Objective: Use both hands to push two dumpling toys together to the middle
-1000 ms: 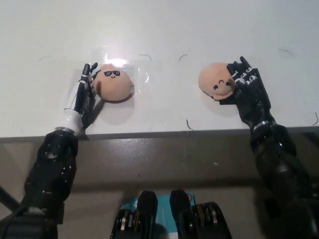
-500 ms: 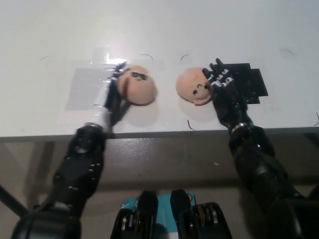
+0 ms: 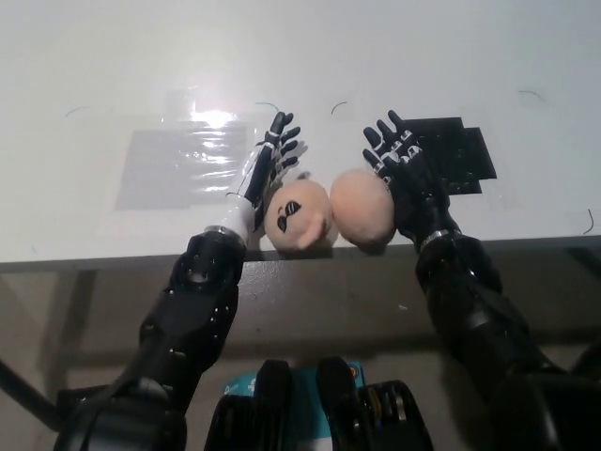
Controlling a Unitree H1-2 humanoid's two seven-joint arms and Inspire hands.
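Dumplings [image 3: 299,215] [image 3: 362,207] touching mid-counter [image 3: 376,56], near its front edge, flanked by left hand [image 3: 266,174] and right hand [image 3: 406,174]; fingers spread, holding nothing.

Robot test lab, plain white worktop [image 3: 94,56] under bright overhead glare, clear tape patch [image 3: 178,164] and black marker square [image 3: 460,155] as position marks, small pen ticks [image 3: 340,105] on the surface

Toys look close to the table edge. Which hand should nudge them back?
Probably right: the right hand lies flat against the plain dumpling, which overhangs the table edge most. The left hand flanks the sunglasses dumpling.
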